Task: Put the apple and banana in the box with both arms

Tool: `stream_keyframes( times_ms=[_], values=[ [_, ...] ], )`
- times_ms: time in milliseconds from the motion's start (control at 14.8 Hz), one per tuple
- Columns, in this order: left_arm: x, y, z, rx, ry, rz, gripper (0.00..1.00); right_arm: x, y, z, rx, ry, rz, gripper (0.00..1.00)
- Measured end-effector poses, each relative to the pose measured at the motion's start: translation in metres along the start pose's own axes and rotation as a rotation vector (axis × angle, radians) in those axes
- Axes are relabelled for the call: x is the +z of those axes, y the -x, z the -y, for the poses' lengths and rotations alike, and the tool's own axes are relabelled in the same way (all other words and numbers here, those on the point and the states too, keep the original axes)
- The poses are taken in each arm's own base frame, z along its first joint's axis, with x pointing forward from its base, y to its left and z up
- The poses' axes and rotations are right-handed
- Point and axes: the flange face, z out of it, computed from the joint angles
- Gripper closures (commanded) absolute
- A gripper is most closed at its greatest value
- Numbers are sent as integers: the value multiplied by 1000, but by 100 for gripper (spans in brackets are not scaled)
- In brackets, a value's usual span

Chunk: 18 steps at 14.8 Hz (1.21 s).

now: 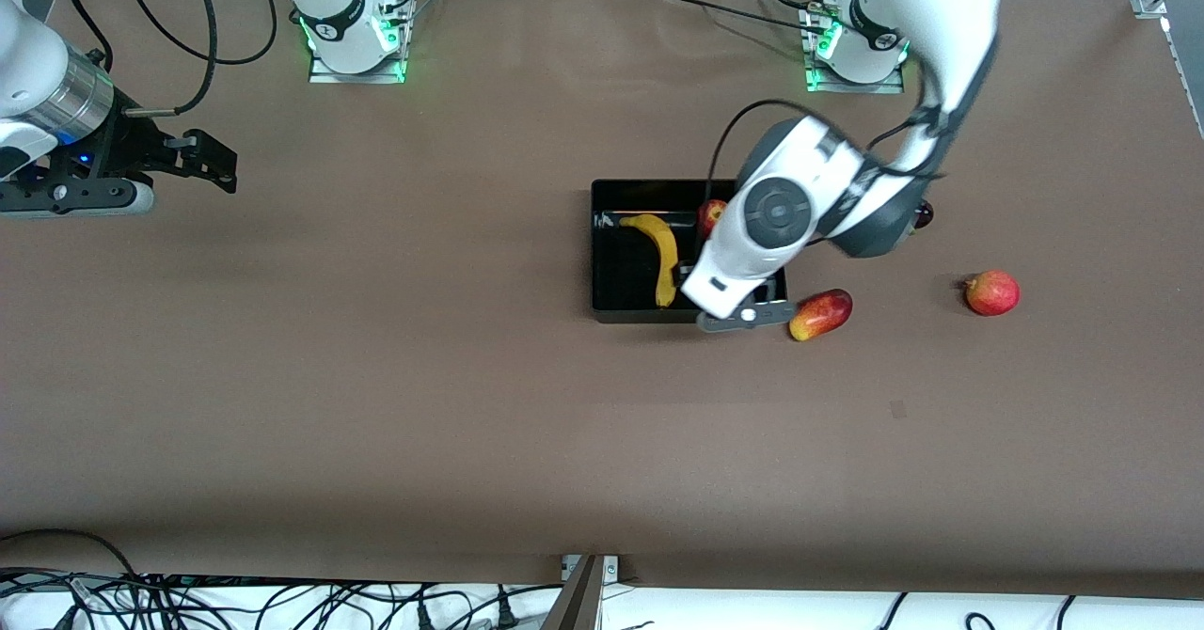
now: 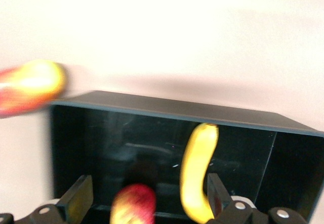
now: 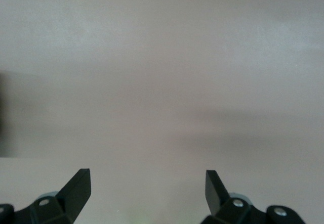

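Front view: banana and apple lie in the box, both below the left tool, spread and empty. Right tool waits, spread, over bare worktop. Risk: left tool lifting out clips the box wall, shifting it toward the mango alongside.

Black open-top box sits right of frame centre in the front view. Yellow curved banana lies flat inside it. Red apple rests at the box's upper right, partly hidden.
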Motion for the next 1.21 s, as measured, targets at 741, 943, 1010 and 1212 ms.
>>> stream_keyframes(
  times_ms=[741,943,1010,1212],
  values=[
    [-170,-27,189,286,-75,34,0,0,0,0,0,0,-4,0],
    [-202,-29,252,343,-60,-20,0,-1,-1,0,0,0,-5,0],
    [-211,-24,266,347,-60,-49,0,-1,-1,0,0,0,-6,0],
    [-228,3,288,328,-65,-98,0,-1,-1,1,-1,0,-7,0]
  ],
)
